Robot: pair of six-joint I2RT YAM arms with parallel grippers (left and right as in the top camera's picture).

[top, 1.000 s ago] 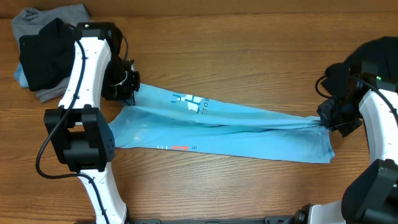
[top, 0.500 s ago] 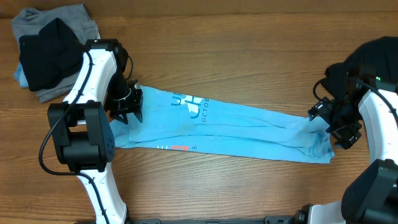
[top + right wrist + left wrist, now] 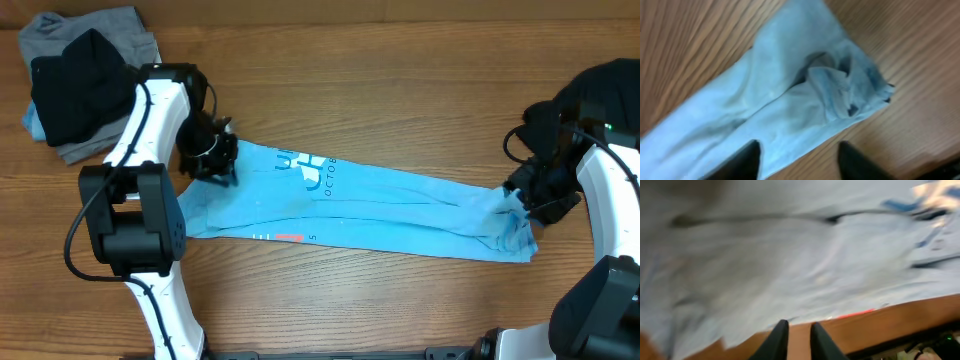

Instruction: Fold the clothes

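Where it lies drawn out long and narrow across the wooden table (image 3: 400, 80), the light blue T-shirt (image 3: 380, 205) runs from the left gripper (image 3: 796, 327) to the right gripper (image 3: 799, 148). The left fingers are a slit apart, holding nothing, while the right fingers stand wide, clear of the crumpled end. A pile of grey and black clothes (image 3: 75, 85) sits at the far left corner.

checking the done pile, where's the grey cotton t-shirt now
Top left of the overhead view: the grey cotton T-shirt lies partly under a black cotton T-shirt, up-left of the light blue T-shirt.
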